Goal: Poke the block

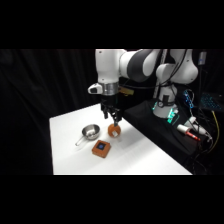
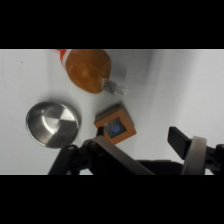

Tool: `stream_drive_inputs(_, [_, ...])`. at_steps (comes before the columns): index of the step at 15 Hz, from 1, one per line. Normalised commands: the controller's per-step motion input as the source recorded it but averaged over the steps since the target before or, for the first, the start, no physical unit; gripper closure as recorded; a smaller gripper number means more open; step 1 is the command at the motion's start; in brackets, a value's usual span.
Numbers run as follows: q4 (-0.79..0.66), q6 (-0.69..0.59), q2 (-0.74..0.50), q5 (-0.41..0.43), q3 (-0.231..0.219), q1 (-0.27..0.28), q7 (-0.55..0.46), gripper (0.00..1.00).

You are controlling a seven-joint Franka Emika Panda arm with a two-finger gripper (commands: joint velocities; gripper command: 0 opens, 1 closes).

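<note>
The block (image 1: 101, 148) is small, flat and reddish-brown with a dark blue square on top. It lies flat on the white table (image 1: 145, 157) near the front. My gripper (image 1: 112, 117) hangs above the table behind the block, just over a round orange-brown object (image 1: 115, 130), and touches neither. In the wrist view the block (image 2: 115, 126) sits just beyond the gripper (image 2: 136, 143). The fingers stand apart, open, with nothing between them, and the left linkage covers the block's near corner.
A small shiny metal pan (image 1: 90, 132) with a handle stands left of the block, seen as a round bowl (image 2: 52, 123) in the wrist view. The orange-brown object (image 2: 90, 70) carries a white patch. Dark equipment and cables lie beyond the table's right edge.
</note>
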Motion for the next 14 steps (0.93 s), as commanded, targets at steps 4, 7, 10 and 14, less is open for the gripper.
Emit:
stream_drive_inputs(4, [0.27,0.09,0.23,-0.227,-0.006,0.01,0.22,0.34])
stream_drive_inputs(7, [0.25,0.04,0.17,-0.177,-0.02,0.022,0.18,0.59])
stream_drive_inputs(10, [0.23,0.03,0.13,-0.14,-0.018,0.03,0.14,0.83])
stream_drive_inputs(14, [0.2,0.05,0.12,-0.105,-0.01,0.034,0.11,1.0])
